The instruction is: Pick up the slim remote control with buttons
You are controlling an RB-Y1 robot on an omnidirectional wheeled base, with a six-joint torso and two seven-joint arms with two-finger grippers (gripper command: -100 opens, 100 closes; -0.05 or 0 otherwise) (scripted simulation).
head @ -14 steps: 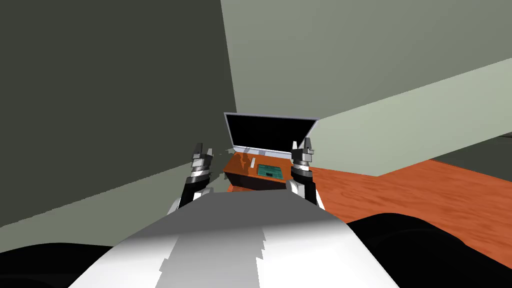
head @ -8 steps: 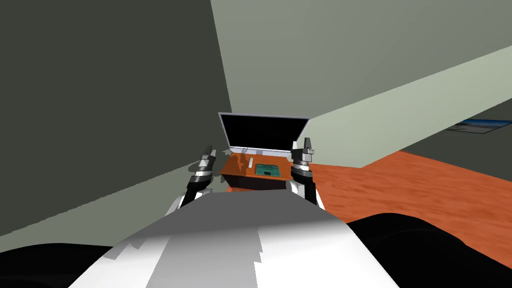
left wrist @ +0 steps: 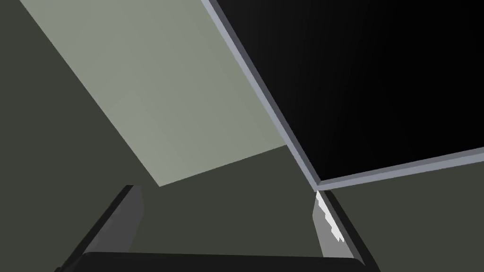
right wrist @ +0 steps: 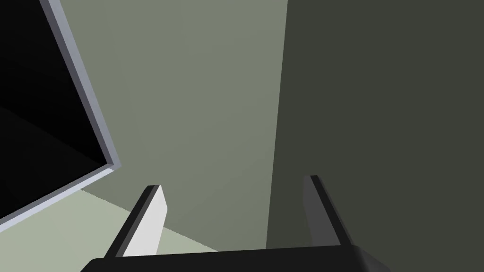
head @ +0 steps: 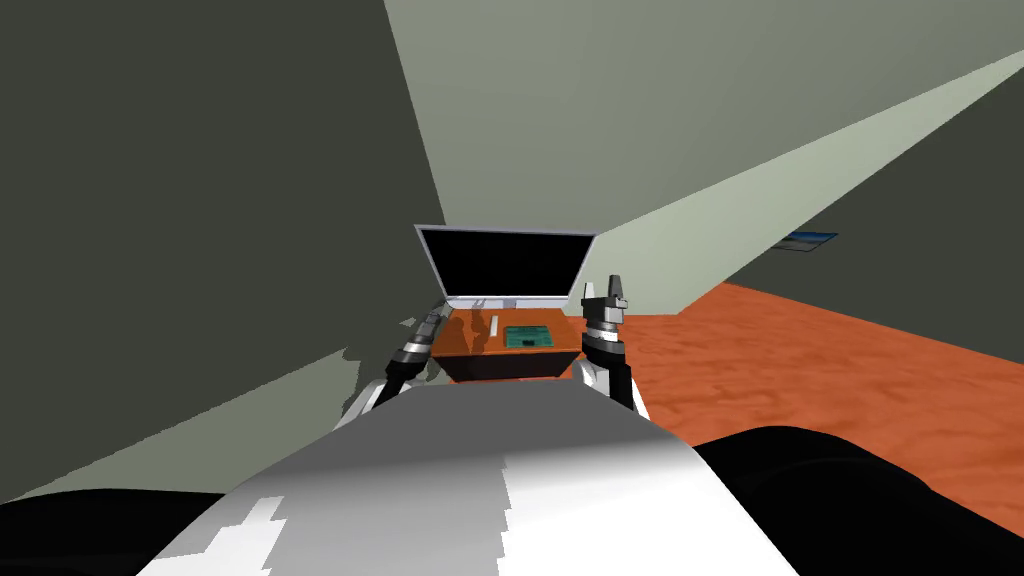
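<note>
The slim white remote lies flat on the small wooden table, left of middle, its long side running toward the TV at the table's far edge. A flat green board sits just to its right, not touching it. Nothing's got hold of the remote yet.

Both arms are out front flanking the table, which looks like a ready pose for the approach. The left gripper is low by the table's left edge, and the right gripper is held higher off the far right corner. Both have their fingers spread wide with nothing between them. Both wrist cameras look up past the TV's corners at the wall, so neither hand is aimed at the remote. A grab would need one hand tipped down over the tabletop, probably the left since it's nearer.

Versus the earlier frames, the robot's own view has swung, so the table now sits more square-on. The left arm has dropped and reached forward, from raised well left of the table to right beside its edge. The right arm hasn't really budged. The remote and green board are in the same spots on the table.
</note>
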